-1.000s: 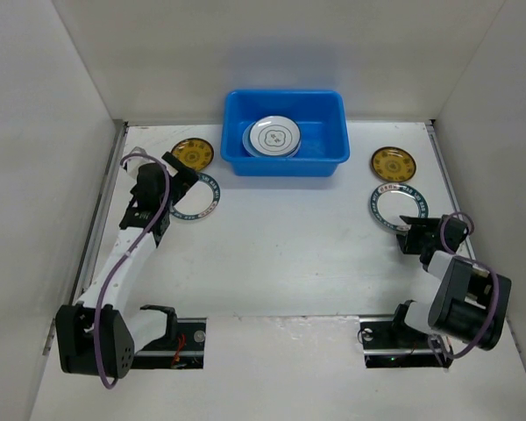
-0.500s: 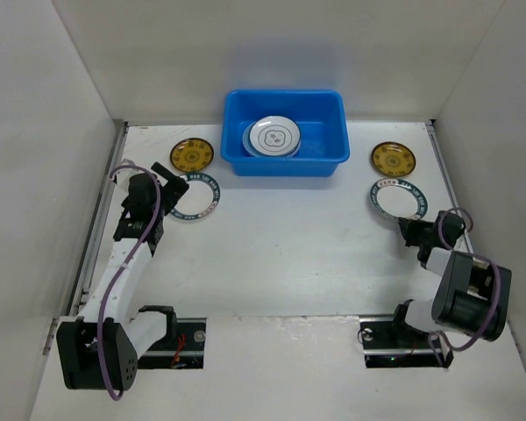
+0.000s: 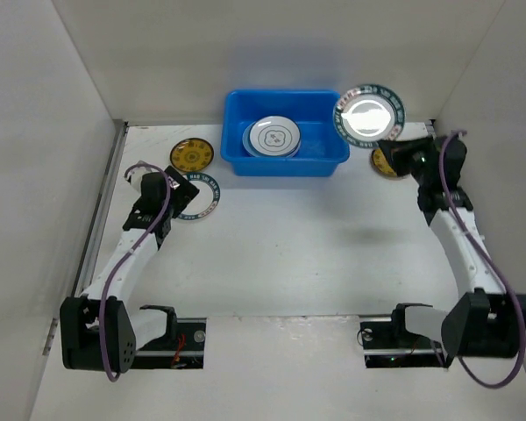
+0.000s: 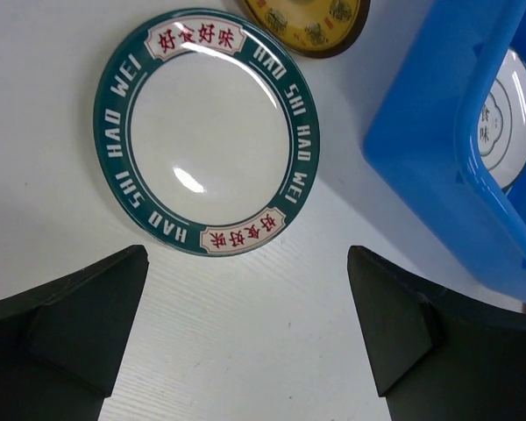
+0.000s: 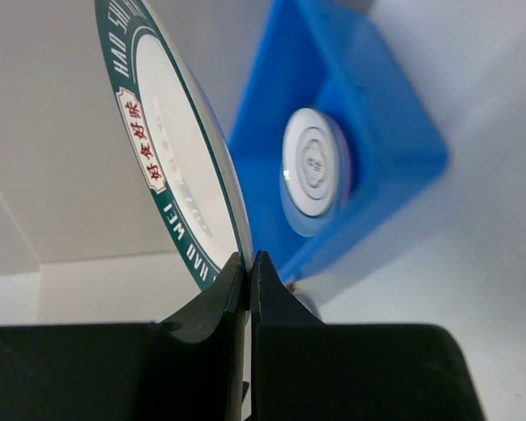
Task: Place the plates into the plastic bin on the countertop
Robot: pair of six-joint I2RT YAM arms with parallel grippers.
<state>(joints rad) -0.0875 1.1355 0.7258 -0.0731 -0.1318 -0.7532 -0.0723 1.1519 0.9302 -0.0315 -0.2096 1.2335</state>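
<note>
Your right fingers (image 5: 206, 338) pinch a green-banded plate (image 3: 368, 115) by its rim, aloft at the right end of the blue bin (image 3: 285, 164). Your left fingers (image 4: 70, 329) gape wide over the second banded plate (image 4: 209, 132), flat on the worktop (image 3: 280, 246).

The countertop (image 3: 289, 246) is a flat white matte surface enclosed by white walls (image 3: 35, 132). The blue plastic bin (image 3: 285, 164) stands on it at the far centre. To the bin's left lie a yellow-gold patterned plate (image 3: 192, 155) and, just nearer, a white plate with a dark green lettered band (image 4: 209, 132). A second yellow-gold plate (image 3: 381, 163), partly hidden, appears to lie flat right of the bin.
</note>
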